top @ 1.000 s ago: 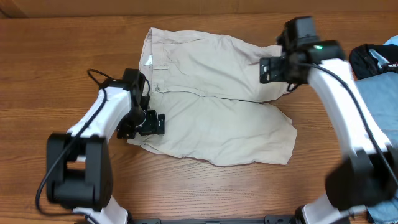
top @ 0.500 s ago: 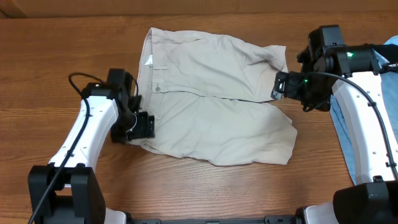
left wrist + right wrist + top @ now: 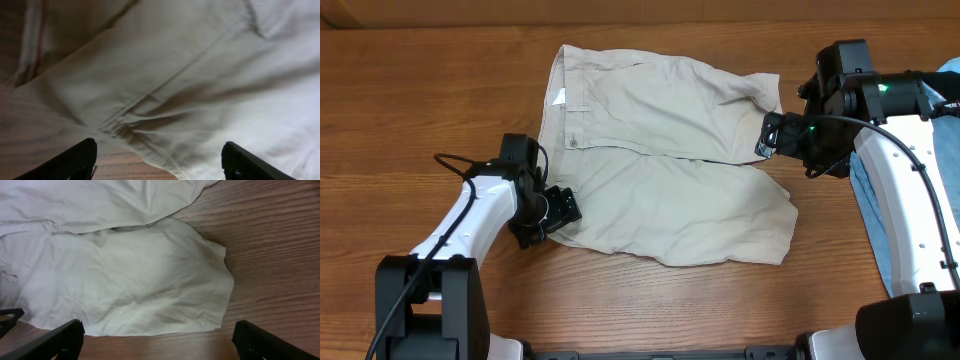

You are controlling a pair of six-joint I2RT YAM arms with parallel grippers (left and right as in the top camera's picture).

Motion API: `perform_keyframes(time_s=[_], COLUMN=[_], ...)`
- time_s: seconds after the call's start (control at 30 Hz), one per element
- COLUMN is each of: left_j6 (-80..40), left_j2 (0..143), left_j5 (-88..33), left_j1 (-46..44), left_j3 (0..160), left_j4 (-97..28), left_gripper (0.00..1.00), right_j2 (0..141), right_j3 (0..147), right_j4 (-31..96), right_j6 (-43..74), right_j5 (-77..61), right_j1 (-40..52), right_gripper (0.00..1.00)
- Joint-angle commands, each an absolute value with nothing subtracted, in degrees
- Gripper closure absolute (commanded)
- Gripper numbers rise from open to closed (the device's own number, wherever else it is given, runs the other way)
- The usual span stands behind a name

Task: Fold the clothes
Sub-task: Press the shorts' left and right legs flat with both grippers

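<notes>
Wrinkled pale beige cotton shorts (image 3: 660,170) lie flat on brown wooden table (image 3: 420,100), waistband left, legs right. Left gripper (image 3: 558,208) open at waistband corner; right gripper (image 3: 772,136) open at upper leg's hem.

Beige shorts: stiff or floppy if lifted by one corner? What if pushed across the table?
Probably floppy: the shorts lie flat with soft wrinkles, so a lifted corner would likely drape and trail. Likely light; the fabric looks thin. The table is smooth wood, so a push would probably bunch the cloth rather than shift it whole.
</notes>
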State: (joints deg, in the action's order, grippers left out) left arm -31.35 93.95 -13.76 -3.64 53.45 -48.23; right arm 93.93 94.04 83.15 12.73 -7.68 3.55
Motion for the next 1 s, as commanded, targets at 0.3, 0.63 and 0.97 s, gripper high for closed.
perform_keyframes(time_s=[0.3, 0.63, 0.97], left_j6=[-48.31, -50.19, -50.37], left_j2=[94.06, 94.41, 94.48], left_j5=[-2.57, -2.52, -2.76], left_j1=[-3.22, -3.29, -3.4], left_j3=[52.6, 52.1, 47.18], left_j4=[-48.29, -45.21, -38.02], left_gripper=[0.12, 0.17, 0.27], right_j2=[93.65, 93.65, 93.65], right_j3=[93.95, 93.95, 93.95], right_j4=[83.0, 83.48, 84.05], right_j6=[11.73, 11.77, 11.77], right_j5=[-8.23, -8.25, -8.25], right_j1=[3.57, 3.57, 3.55], right_gripper=[0.0, 0.0, 0.0])
